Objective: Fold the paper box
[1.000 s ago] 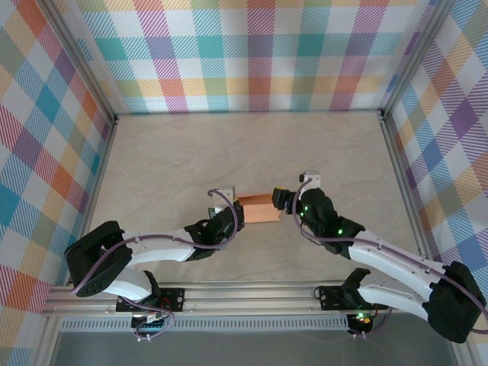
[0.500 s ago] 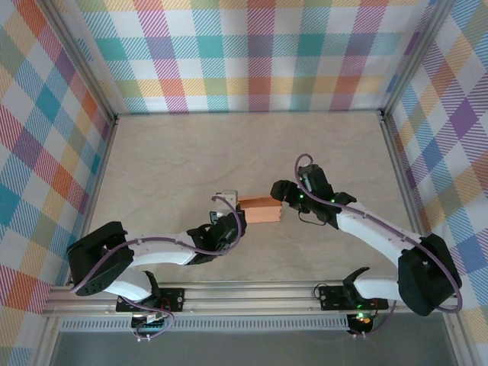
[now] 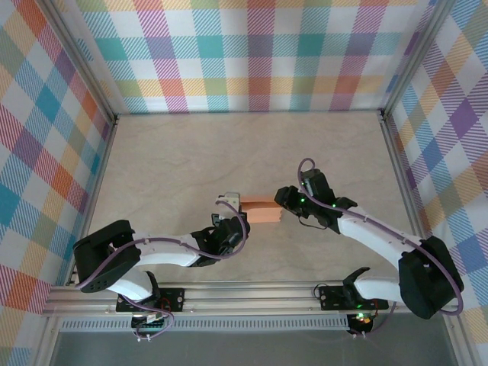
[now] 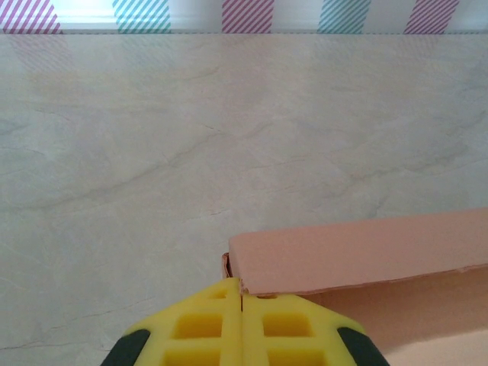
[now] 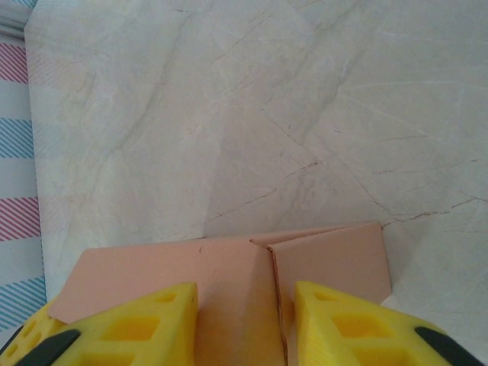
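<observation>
The left hand point(image 3: 231, 205) sits clenched at the left end of the paper box point(image 3: 261, 210). In its wrist view the yellow fingertips point(image 4: 200, 324) press flat together, right at the box's near corner. Whether a thin edge of cardboard is pinched between them cannot be told. The right hand point(image 3: 284, 199) is at the box's opposite end with its jaws apart. In that wrist view its two fingers point(image 5: 126, 328) stand either side of a crease in the top of the box, and the salmon cardboard shows in the gap between them. I cannot tell whether they press on it.

The box lies on the table point(image 3: 191, 152), its long axis running from one hand to the other. Each arm therefore meets a short end, and neither is clearly nearer. From the left hand, the box stretches off to the right. From the right hand, it lies directly under and ahead of the fingertips.

The box looks like a shallow, mostly formed shape. The left wrist view shows a top panel with a second panel below it. Nothing can be seen inside it.

The next move likely depends on the right-end flap beside the crease, which the right hand is placed to press or tuck.
</observation>
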### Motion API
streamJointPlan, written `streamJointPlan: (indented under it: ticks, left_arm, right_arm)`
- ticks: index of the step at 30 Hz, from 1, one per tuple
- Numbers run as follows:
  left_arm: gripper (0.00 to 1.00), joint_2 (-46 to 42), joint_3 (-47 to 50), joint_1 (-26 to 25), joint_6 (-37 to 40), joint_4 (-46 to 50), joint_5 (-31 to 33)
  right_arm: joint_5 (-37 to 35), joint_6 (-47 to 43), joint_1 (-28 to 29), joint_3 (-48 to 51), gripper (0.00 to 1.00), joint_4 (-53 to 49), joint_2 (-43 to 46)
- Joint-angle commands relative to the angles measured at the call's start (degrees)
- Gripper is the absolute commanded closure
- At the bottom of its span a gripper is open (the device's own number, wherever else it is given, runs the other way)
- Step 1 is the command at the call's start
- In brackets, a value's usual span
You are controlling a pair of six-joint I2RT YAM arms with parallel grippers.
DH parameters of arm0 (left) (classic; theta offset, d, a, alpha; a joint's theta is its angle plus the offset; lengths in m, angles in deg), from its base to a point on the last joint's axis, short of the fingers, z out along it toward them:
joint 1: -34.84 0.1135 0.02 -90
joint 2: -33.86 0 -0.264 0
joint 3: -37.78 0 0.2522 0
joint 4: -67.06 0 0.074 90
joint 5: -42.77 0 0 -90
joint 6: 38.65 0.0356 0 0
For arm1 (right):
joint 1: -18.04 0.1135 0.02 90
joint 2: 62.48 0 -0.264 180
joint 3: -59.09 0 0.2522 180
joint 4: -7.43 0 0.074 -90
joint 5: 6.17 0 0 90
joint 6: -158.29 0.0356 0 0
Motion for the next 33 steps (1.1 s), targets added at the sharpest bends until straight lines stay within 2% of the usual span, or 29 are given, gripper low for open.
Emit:
streamJointPlan:
  ticks: [1,4,14,22,29,33]
  left_arm:
    - [1.00,0.41,1.22,-1.10,0.86,3.29,-1.04]
    - [1.00,-0.34,1.40,-1.18,0.91,3.69,-1.33]
    - [0.77,-5.88,1.83,-1.54,3.88,7.32,-4.29]
    - [0.60,-10.60,4.75,-1.54,3.35,8.08,-6.63]
    - [0.42,-14.10,7.14,-1.54,3.24,8.25,-8.28]
    - [0.24,-16.38,8.15,-1.54,2.81,9.60,-8.02]
  right_arm:
    - [-0.59,0.31,-0.11,1.37,0.67,-1.19,0.19]
    - [-0.62,0.48,-0.07,1.73,0.68,-0.82,-0.08]
    - [-1.32,1.39,-0.08,2.22,0.67,-0.35,-0.06]
    - [-2.37,1.99,-0.10,2.73,0.67,-0.16,-0.43]
    - [-2.95,2.14,-0.10,3.13,0.66,-0.35,-0.19]
    - [-3.17,2.07,-0.10,3.21,0.66,-0.29,-0.36]
